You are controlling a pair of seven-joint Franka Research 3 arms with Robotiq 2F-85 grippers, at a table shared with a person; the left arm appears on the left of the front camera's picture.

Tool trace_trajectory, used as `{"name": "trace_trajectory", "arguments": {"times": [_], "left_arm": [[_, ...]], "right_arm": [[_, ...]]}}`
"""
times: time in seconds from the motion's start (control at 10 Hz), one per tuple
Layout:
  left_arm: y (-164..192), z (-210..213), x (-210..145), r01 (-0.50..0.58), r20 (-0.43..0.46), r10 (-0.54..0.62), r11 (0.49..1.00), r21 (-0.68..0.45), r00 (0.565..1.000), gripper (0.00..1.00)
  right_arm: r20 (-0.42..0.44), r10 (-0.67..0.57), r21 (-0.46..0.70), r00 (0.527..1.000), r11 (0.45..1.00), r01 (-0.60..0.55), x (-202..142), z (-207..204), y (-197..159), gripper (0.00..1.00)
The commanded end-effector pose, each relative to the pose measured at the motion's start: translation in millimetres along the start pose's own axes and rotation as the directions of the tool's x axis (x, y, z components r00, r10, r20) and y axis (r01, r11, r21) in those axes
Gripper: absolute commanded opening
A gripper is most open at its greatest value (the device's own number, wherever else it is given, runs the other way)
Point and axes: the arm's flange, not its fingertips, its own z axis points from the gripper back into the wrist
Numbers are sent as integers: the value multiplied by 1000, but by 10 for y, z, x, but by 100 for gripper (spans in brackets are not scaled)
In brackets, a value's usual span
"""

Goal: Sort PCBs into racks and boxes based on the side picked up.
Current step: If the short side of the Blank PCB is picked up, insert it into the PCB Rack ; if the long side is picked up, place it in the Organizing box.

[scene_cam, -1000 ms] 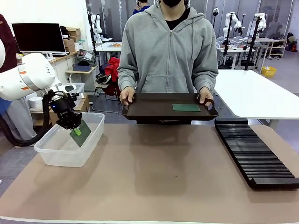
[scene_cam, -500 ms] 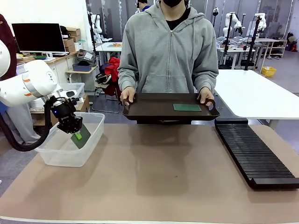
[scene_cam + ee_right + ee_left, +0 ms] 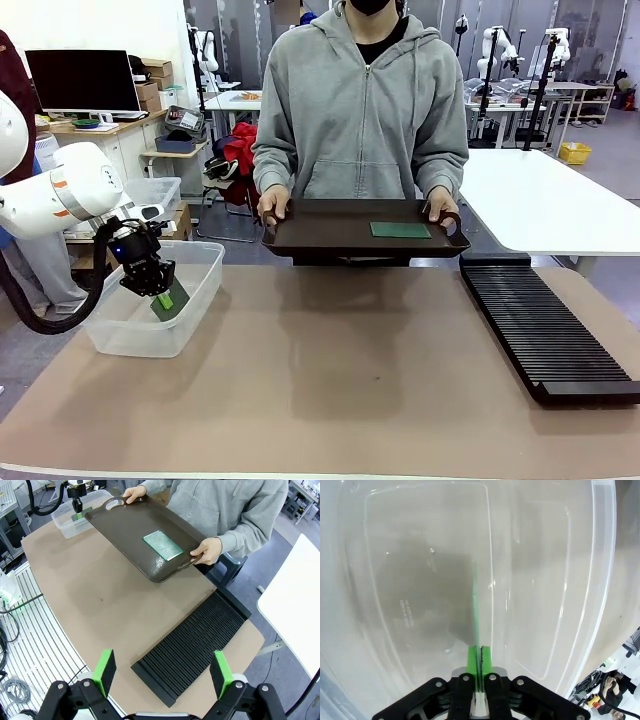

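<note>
One PCB: thin, flat, green; my left gripper is clamping its edge.
Box: clear, smooth plastic, rounded.
Right gripper: gaping wide, empty.

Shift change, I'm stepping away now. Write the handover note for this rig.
Left tool: shut on one PCB, held edge-on, low inside the clear box, not yet released.
Right tool: open, empty, above the table's near edge, by the rack.
Second PCB lies on the tray the person holds by both handles.
Done: first board brought to the box. Left: release it, then sort the tray board.
</note>
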Motion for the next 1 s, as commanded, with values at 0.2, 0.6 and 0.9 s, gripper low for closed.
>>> {"name": "trace_trajectory", "arguments": {"times": [0.2, 0.6, 0.9], "left_arm": [[4, 155, 12, -41, 31, 41, 999, 6, 999, 26], [4, 296, 11, -40, 49, 38, 999, 32, 998, 66], [-92, 376, -12, -9, 61, 6, 999, 52, 998, 100]], "right_arm": [[-5, -1, 6, 1000, 1000, 2, -14, -13, -4, 100], [-5, -1, 6, 1000, 1000, 2, -14, -13, -4, 100], [-5, -1, 6, 1000, 1000, 2, -14, -13, -4, 100]]}}
